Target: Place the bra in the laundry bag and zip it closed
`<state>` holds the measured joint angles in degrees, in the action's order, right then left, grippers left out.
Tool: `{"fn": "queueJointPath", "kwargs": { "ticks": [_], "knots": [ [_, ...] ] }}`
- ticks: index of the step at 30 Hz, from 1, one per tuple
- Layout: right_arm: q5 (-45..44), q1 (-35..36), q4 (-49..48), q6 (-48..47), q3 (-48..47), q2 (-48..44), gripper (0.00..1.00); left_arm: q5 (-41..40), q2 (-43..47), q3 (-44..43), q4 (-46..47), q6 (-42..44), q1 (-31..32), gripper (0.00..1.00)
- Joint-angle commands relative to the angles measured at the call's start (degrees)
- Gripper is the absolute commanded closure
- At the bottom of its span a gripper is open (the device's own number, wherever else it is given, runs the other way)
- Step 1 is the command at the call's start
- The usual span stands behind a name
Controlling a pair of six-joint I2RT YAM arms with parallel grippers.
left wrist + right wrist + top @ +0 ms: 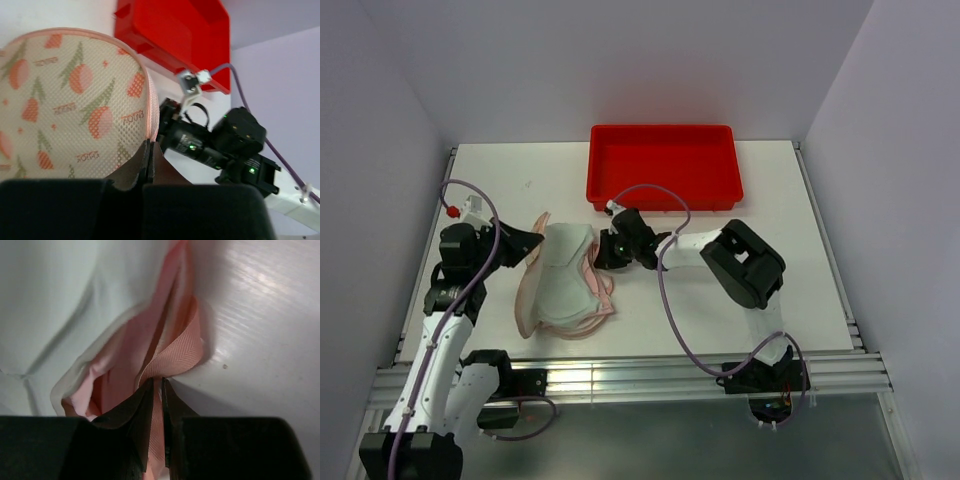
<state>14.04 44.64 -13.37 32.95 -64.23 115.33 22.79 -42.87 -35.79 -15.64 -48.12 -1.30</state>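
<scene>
- Laundry bag lies on the tabletop between the two arms, near the red tray, with its mouth open.
- Left claw is pressed together on the rim of the bag and lifts the printed mesh wall upright, I think to hold the mouth wide.
- Right claw pinches a pink ribbon at the opposite side of the bag. Probably it pulls against the left one, so that the opening is stretched.
- Pale fabric, which I judge to be the bra, rests in the opening. How deep it sits, I cannot tell.
- Zip slider is not visible in any view. The dark claw bodies hide the bottom of both wrist views.
</scene>
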Motion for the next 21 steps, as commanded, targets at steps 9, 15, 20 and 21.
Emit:
{"fn": "queueJointPath", "kwargs": {
  "ticks": [9,15,20,21],
  "knots": [
    [2.7,0.4,6.2,-6.8,-6.3,0.3,0.81,-14.2,-13.8,-2.3,21.1,-8.0,19.0,1.0],
    [3.6,0.2,6.1,-7.2,-3.7,-3.6,0.81,-21.2,-24.6,-1.3,29.5,-6.2,23.7,1.0],
    [3.2,-0.6,7.9,-7.3,-0.4,-8.0,0.78,-27.1,-30.3,1.5,34.2,-5.4,27.0,1.0],
    [2.4,-0.7,8.4,-7.3,-0.1,-9.9,0.75,-27.9,-31.3,1.9,35.1,-5.8,27.2,1.0]
  ]
}}
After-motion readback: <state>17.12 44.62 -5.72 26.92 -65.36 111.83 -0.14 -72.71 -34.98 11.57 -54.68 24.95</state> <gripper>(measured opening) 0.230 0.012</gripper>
